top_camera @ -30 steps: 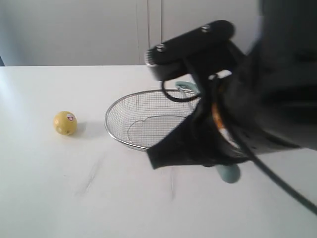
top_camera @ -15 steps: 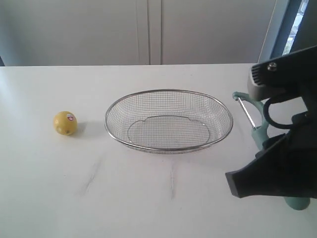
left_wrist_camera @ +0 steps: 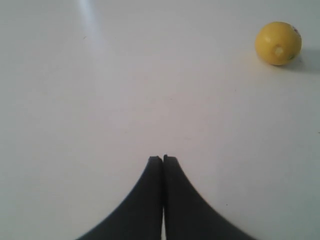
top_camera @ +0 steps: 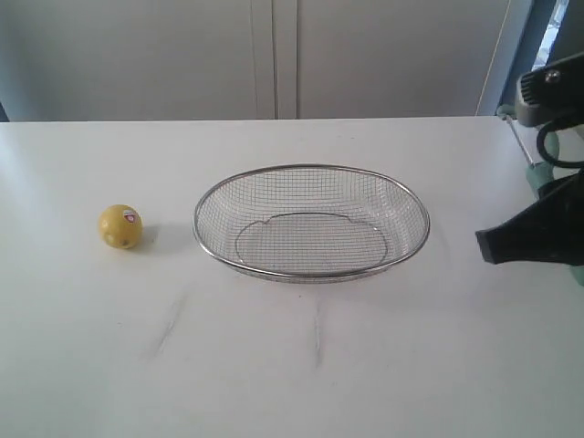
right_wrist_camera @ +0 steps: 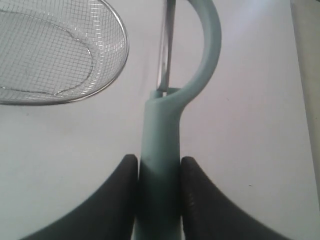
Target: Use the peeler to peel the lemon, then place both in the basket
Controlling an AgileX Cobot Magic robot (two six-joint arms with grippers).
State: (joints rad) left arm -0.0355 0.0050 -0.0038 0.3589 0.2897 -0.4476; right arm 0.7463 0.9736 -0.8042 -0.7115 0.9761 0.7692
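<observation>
Lemon (left_wrist_camera: pixel 278 43) lies on the surface (left_wrist_camera: pixel 100 100) well ahead of the left tool (left_wrist_camera: pixel 162 159), which is pressed closed and empty; we judge it must open wide and pin the fruit firmly. From the right wrist, the right tool (right_wrist_camera: pixel 159 167) clamps the peeler (right_wrist_camera: pixel 159 135) by its handle, near the basket (right_wrist_camera: pixel 127 47); we should keep the blade flat to the peel. In the exterior view that arm sits at the right edge, whereas a second ago it loomed across the basket; lemon and basket have not shifted.
</observation>
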